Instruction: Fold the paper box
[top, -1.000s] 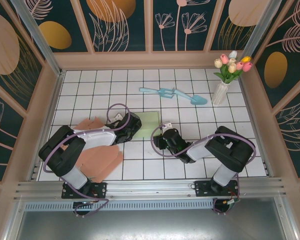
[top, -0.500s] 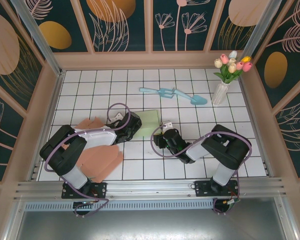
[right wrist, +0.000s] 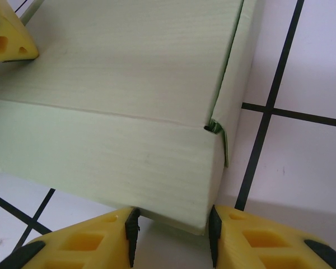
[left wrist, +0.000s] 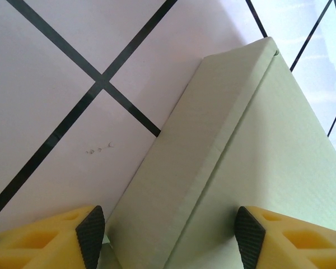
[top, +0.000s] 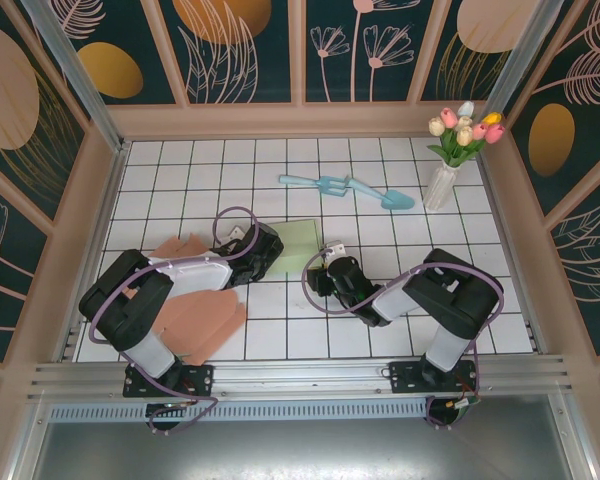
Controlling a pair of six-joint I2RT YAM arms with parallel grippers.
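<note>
One pale green paper box (top: 300, 240), nearly folded. Right gripper (right wrist: 172, 227), edged in, pinches its corner; left gripper (left wrist: 167, 238), jaws newly parted, straddles one wall.

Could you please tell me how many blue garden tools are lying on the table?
2: a fork at the far middle of the table, and a trowel just right of it, beside the vase.

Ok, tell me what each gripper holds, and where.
Right gripper pinches a corner of the pale green paper box; left gripper straddles its edge, grip unclear.
</note>
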